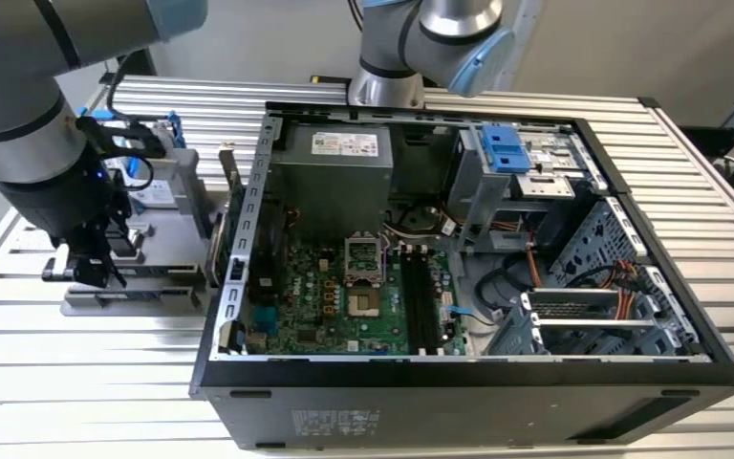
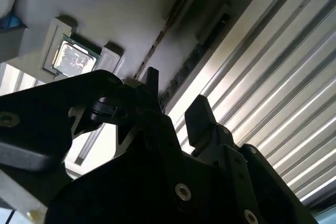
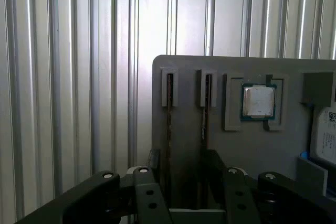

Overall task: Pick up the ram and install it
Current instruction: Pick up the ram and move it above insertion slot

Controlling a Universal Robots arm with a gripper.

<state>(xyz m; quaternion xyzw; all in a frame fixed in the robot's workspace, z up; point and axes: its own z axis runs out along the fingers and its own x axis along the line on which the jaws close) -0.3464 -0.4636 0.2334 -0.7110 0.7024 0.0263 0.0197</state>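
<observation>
Two ram sticks stand on edge in slots of a grey fixture [image 3: 189, 77]: one ram stick [image 3: 169, 108] and a second ram stick [image 3: 205, 108], also seen in the second wrist view as a thin brown edge [image 2: 157, 40] and a dark edge [image 2: 202, 51]. My gripper [image 3: 184, 156] [image 2: 176, 95] hangs just over them, open, with nothing between its fingers [image 2: 199, 111]. In the exterior view the gripper [image 1: 87, 273] is low over the fixture [image 1: 150, 287] at the exterior view's left, beside the open computer case. The black memory slots [image 1: 419, 296] lie on the motherboard.
A square silver processor chip [image 3: 258, 102] [image 2: 73, 59] sits in the fixture beside the sticks. A hard drive [image 1: 150, 191] stands at the fixture's back. The case wall [image 1: 242, 239] rises between fixture and motherboard. A second arm's base [image 1: 386, 86] stands behind the case on the ribbed metal table [image 1: 35, 325].
</observation>
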